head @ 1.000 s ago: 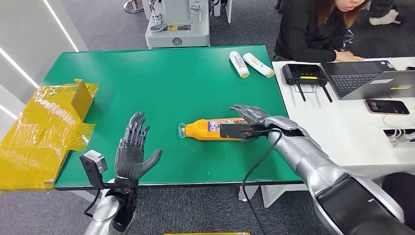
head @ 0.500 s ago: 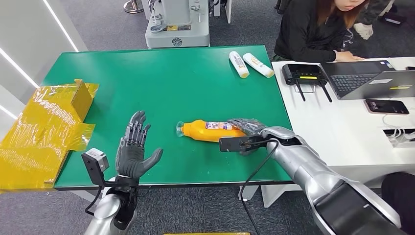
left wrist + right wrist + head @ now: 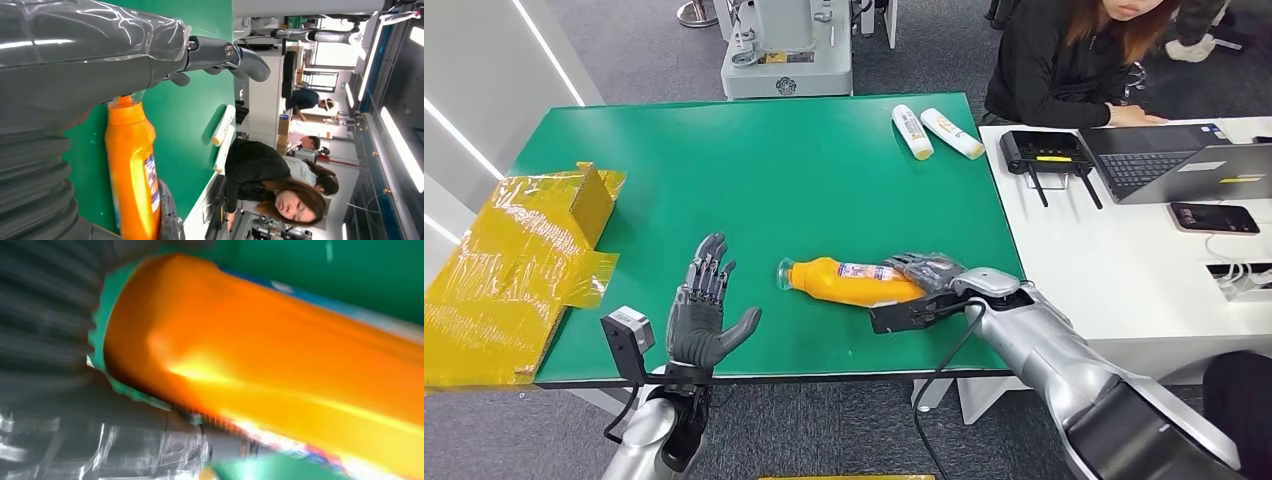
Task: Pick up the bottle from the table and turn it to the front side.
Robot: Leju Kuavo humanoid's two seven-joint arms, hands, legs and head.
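Note:
An orange bottle with a clear cap and a white-blue label lies on its side on the green table, cap pointing left. My right hand grips its base end, dark fingers wrapped over the top. In the right wrist view the bottle is close and blurred against the hand. My left hand is raised near the table's front edge, left of the bottle, fingers spread and holding nothing. In the left wrist view the bottle lies beyond the left hand.
Two white tubes lie at the table's far right. A yellow-wrapped box overhangs the left edge. A white desk to the right carries a laptop, a router and a phone; a person sits behind it.
My right hand has drawn the bottle toward the front edge and slightly left, tilting it so the cap end points further left. The left hand has shifted a little right.

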